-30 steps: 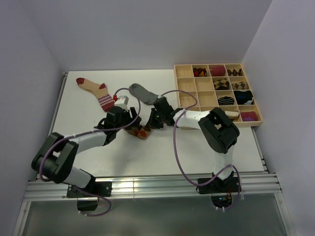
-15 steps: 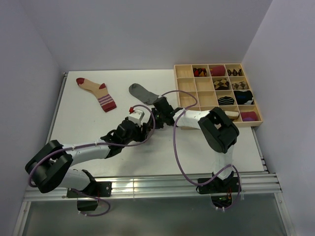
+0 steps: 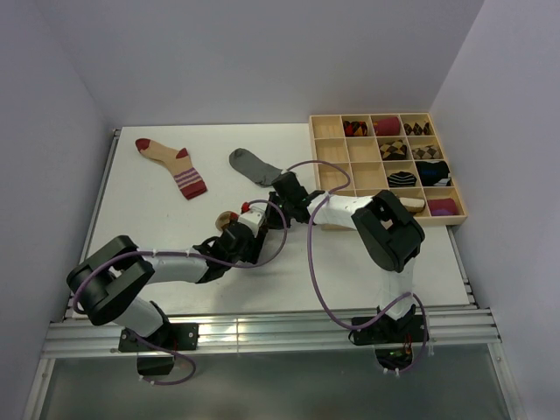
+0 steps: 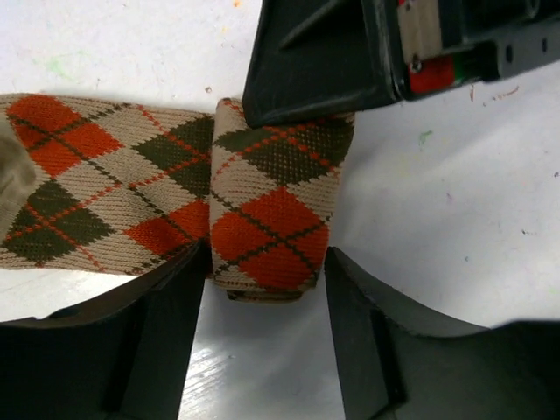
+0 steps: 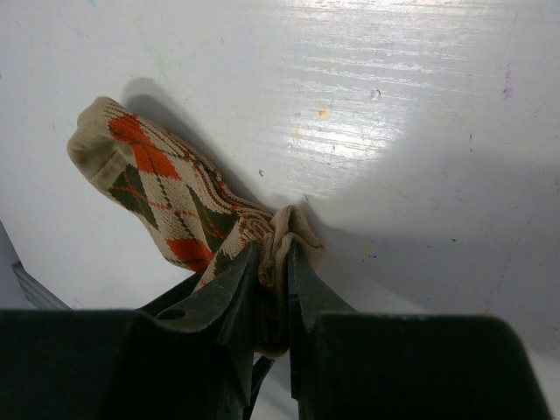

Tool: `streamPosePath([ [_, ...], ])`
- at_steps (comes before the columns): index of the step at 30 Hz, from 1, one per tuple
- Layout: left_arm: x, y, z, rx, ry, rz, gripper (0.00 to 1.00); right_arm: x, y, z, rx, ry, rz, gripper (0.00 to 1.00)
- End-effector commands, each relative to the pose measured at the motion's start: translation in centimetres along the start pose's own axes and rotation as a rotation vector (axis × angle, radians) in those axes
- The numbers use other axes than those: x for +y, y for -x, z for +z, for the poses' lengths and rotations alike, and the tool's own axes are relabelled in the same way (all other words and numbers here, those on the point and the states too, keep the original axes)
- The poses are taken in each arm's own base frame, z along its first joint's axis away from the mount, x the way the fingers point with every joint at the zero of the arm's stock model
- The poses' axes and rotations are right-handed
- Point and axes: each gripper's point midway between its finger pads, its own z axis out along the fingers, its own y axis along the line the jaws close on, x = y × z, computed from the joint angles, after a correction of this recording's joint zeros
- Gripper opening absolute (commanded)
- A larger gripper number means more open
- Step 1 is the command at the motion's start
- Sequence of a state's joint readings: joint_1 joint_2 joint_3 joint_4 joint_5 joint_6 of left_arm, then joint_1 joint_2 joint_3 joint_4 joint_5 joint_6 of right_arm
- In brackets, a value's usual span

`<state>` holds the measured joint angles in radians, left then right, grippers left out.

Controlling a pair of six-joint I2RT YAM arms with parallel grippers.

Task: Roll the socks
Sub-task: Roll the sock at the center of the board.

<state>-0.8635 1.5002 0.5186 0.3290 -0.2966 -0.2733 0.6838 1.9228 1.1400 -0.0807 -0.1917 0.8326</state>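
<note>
Top external view shows the beige sock (image 3: 171, 164) far left, then the grey sock (image 3: 253, 165). In the middle lies the argyle sock (image 4: 105, 188): the left gripper (image 4: 267, 262) is spread around its folded end, and the right gripper (image 5: 271, 258) pinches that fold tight. A wooden tray (image 3: 367, 115) sits far right.

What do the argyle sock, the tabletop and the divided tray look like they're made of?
Argyle sock: soft knit fabric, matte; stitch texture shows.
Tabletop: hard white board, perhaps laminate; glare and scuffs.
Tray: pale wood, apparently unfinished; tan, thin dividers.
</note>
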Motion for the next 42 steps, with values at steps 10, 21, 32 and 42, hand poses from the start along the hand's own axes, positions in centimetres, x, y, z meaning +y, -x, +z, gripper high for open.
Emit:
streamPosePath([
  [10,0.2,1.9,0.0,-0.039,0.059,-0.066,0.29,-2.6,-1.5,0.6,0.065,-0.108,-0.003,0.0],
  [21,0.7,5.3,-1.7,-0.17,0.048,-0.035,0.6,-2.1,-1.7,0.6,0.075,-0.08,-0.031,0.0],
  [32,3.3,4.4,-1.8,-0.184,0.052,-0.266,0.58,-1.7,-2.1,0.3,0.077,-0.035,-0.073,0.0],
  [42,5.5,5.3,0.0,-0.171,0.011,-0.371,0.57,-1.6,-2.3,0.2,0.084,-0.02,-0.097,0.0],
])
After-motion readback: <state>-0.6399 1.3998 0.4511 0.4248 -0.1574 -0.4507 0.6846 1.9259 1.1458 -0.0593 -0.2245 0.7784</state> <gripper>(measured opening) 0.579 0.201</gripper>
